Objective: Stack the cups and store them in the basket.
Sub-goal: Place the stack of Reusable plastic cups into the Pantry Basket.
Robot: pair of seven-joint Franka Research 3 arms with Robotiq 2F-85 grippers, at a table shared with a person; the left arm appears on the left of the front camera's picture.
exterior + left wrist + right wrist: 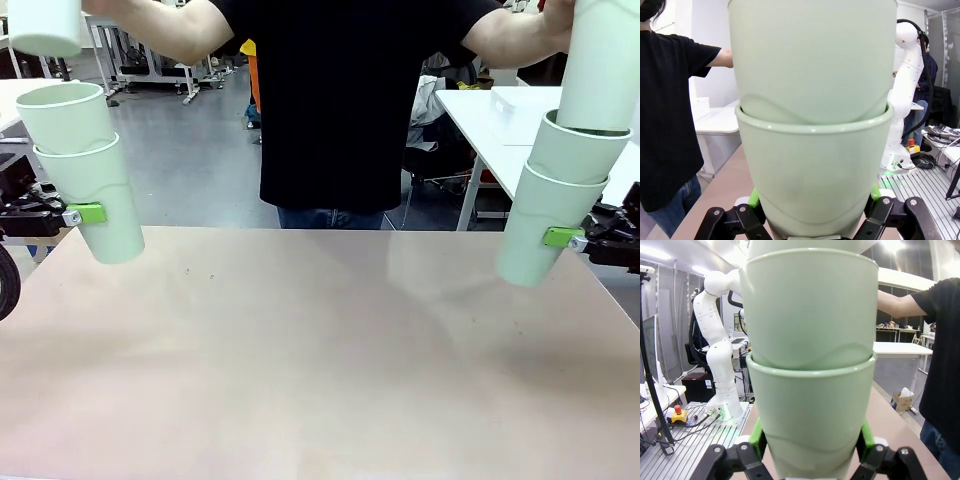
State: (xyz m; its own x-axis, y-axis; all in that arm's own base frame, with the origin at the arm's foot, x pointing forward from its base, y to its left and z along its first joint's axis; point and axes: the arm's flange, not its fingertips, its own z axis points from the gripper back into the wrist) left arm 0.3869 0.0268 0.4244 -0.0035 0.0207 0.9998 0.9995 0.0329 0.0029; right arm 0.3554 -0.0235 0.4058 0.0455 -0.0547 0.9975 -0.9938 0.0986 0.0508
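Observation:
My left gripper is shut on the lower cup of a tilted two-cup stack at the table's left edge; a second cup is nested in it. The person's hand holds another cup above that stack. At the right edge, my right gripper is shut on the bottom cup of a stack with a second cup inside, and the person's hand holds a third cup entering its top. Each wrist view has its held stack between the green pads. The basket is out of view.
The person in a black shirt stands at the far side with both arms spread over the stacks. The beige tabletop lies between my arms. A white table stands behind at the right.

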